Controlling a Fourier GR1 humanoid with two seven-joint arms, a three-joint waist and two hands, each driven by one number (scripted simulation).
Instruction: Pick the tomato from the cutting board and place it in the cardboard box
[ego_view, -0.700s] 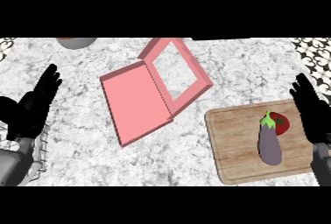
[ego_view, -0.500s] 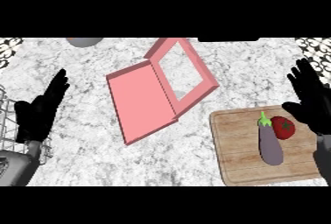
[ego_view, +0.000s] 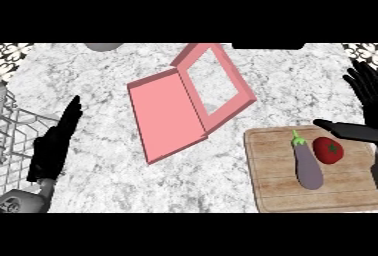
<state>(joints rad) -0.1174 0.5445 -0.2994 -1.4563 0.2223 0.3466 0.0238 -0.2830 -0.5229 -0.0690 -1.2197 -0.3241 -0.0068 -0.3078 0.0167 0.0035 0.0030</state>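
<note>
The round red tomato (ego_view: 328, 150) with a small green star of a calyx sat on the pale wooden cutting board (ego_view: 279, 187), near the board's far right corner. Its skin looked smooth and glossy, and its body plump and slightly squat. Just beside it, toward the board's middle, lay a long purple eggplant (ego_view: 308, 165) with a green stem. The two were very close, though I could not tell whether they touched. The robot's black right hand (ego_view: 353, 133) hung over the board's right edge, its fingers (ego_view: 363, 85) straight and spread wide beyond the far corner. Its thumb reached in over the board just behind the tomato, and the hand held nothing. That pose read as a hand opened wide to come round the fruit from the outer side, probably because the eggplant blocked the inner side. The flat pink cardboard box (ego_view: 166, 120) lay well to the left of the board and beyond it, opened out on the grey marbled counter (ego_view: 96, 80), one half a plain panel and the other a shallow frame. Lying open, it needed no lid lifted before the drop. The black left hand (ego_view: 53, 147) rested far to the board's left, fingers straight and together, beside a wire rack (ego_view: 16, 131), out of the carry path.
</note>
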